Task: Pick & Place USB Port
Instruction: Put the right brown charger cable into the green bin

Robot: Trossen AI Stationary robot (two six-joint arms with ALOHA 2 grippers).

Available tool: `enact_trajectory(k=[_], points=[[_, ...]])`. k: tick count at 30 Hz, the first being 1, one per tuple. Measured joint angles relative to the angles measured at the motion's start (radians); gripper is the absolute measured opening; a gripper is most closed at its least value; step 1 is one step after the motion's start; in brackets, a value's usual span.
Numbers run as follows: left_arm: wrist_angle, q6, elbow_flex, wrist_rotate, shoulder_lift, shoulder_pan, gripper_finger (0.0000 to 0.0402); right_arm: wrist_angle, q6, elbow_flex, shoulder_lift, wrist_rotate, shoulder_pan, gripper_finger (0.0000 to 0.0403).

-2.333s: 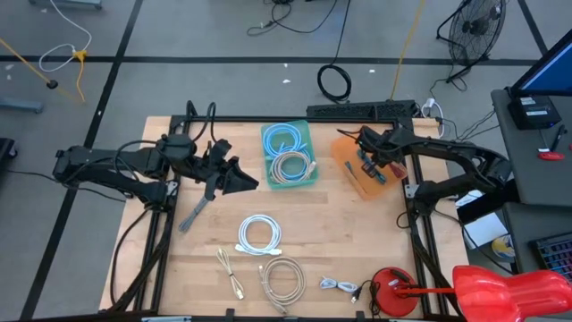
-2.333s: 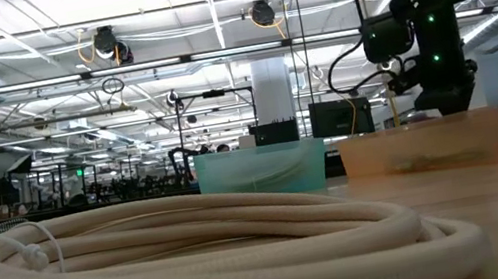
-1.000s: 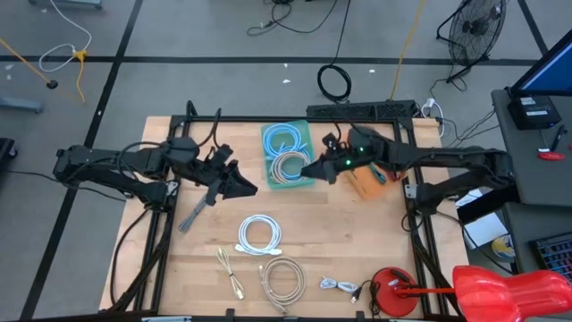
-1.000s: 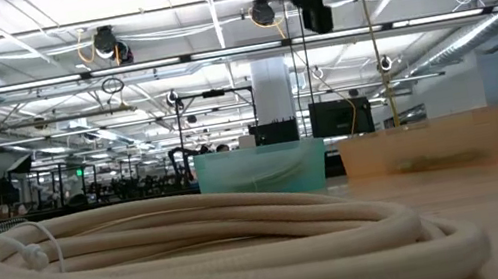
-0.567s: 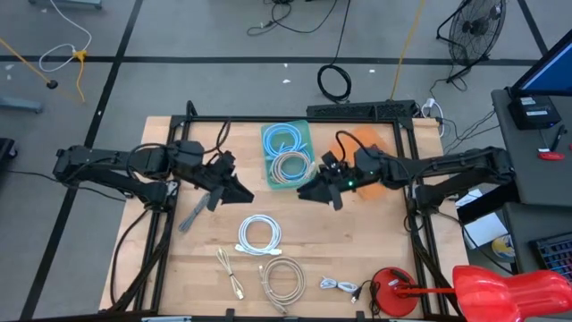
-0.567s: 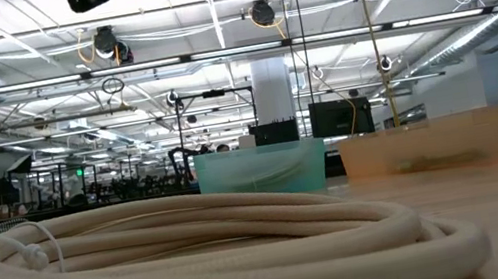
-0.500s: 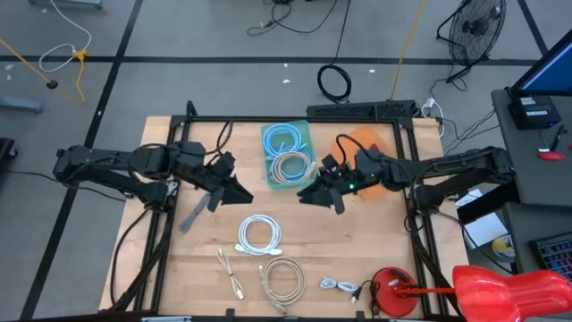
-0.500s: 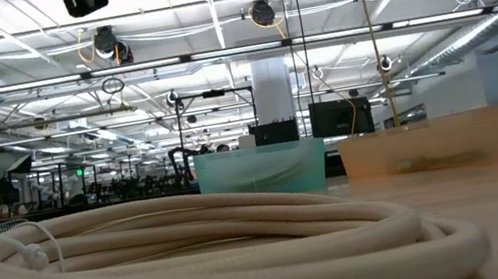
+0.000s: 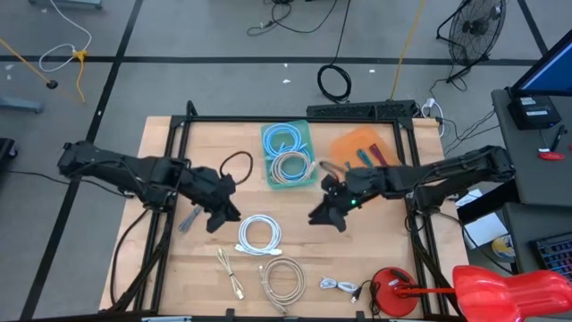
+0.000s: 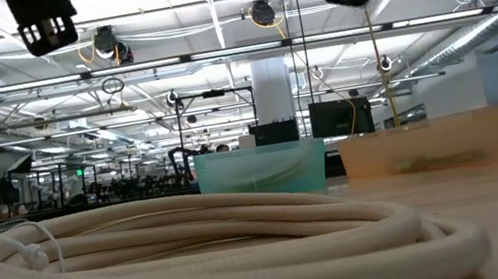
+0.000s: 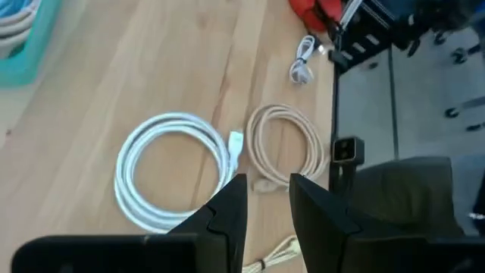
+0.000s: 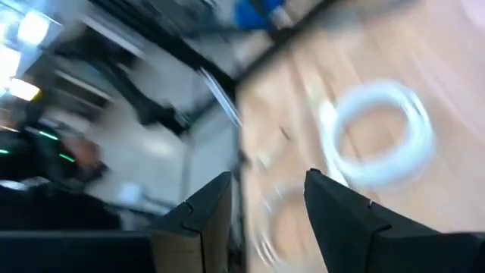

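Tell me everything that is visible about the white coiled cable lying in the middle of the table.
The white cable is wound into a neat round coil of several loops and lies flat on the bare wooden table. It looks like smooth plastic. In the left wrist view one white plug end rests against the coil's edge, toward the beige coil beside it. Nothing grips it; the two coils appear apart.

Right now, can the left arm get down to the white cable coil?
Probably yes. The left gripper hovers beside the white cable coil, jaws open and empty, with bare table around it; the right gripper hangs off to the other side.
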Motion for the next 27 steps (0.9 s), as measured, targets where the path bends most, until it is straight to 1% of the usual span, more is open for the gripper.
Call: enact_trajectory(k=[4,7,11,14,16,19,21,24,25,27], points=[[0.025,-0.059,0.0,-0.073,0.041,-0.034,0.0102,-0.234,0.003,0.0,0.008,0.0,0.031,0.0155],[0.085,-0.119,0.0,-0.13,0.08,-0.061,0.0102,-0.325,0.011,-0.001,0.032,0.002,0.05,0.0155],[0.154,-0.175,0.0,-0.151,0.147,-0.119,0.0102,-0.315,0.01,0.0,0.068,0.005,0.075,0.0155],[0.209,-0.257,0.0,-0.152,0.214,-0.168,0.0101,-0.32,-0.009,0.0,0.091,0.005,0.095,0.0155],[0.23,-0.309,0.029,-0.168,0.271,-0.204,0.0101,-0.323,-0.024,0.0,0.096,0.002,0.105,0.0155],[0.197,-0.369,0.124,-0.248,0.369,-0.261,0.0101,-0.319,-0.045,0.0,0.095,0.002,0.122,0.0155],[0.143,-0.397,0.226,-0.323,0.443,-0.292,0.0101,-0.323,-0.056,0.0,0.09,0.002,0.133,0.0155],[0.002,-0.408,0.41,-0.435,0.568,-0.325,0.0101,-0.314,-0.077,0.0,0.085,0.005,0.146,0.0155],[-0.055,-0.416,0.471,-0.456,0.61,-0.332,0.0101,-0.315,-0.081,0.0,0.086,0.005,0.15,0.0155],[-0.165,-0.452,0.584,-0.461,0.695,-0.336,0.0101,-0.319,-0.083,0.0,0.087,0.005,0.16,0.0155]])
